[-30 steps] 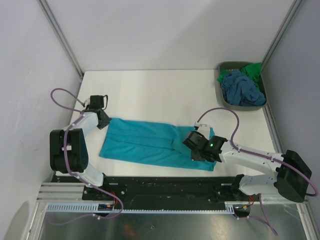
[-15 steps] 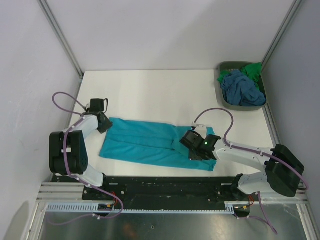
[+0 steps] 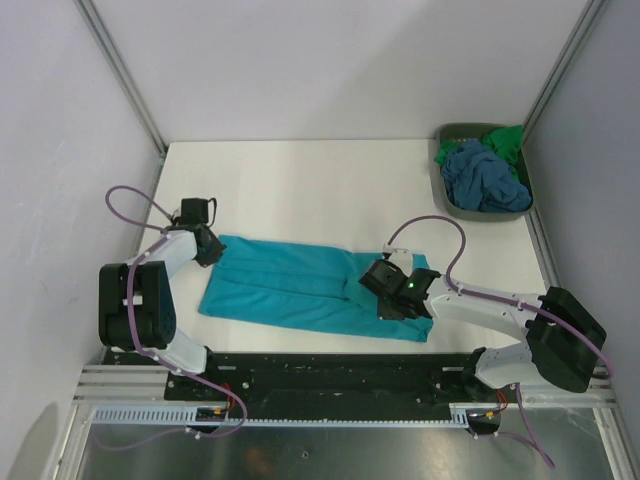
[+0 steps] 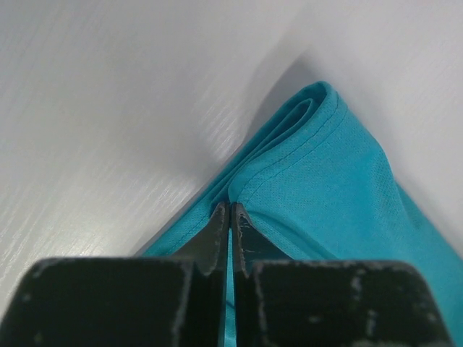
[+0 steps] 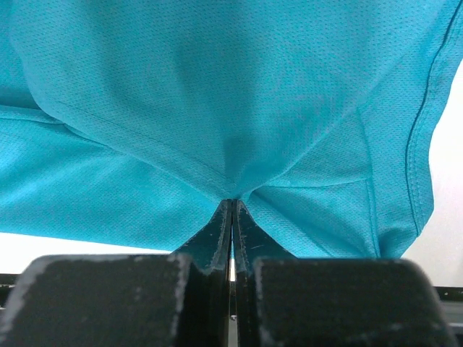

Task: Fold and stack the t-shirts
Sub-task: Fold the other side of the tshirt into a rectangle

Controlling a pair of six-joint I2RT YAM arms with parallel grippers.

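Grip was tight at both ends, as I saw it. The left gripper [image 4: 231,211] pinched the teal shirt [image 3: 290,285] at its left hem corner; the right gripper [image 5: 231,206] pinched a pucker near its right end. It lay as a long strip on the near table [image 3: 300,180]. A blue shirt [image 3: 485,178] and a green shirt [image 3: 508,140] sat in the far-right bin [image 3: 452,128].

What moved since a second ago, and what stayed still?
The right claw dipped a little, its arm folding inward. The left claw edged slightly back toward its base. Each is shut on the teal t-shirt, which stayed flat in place; the bin did too.
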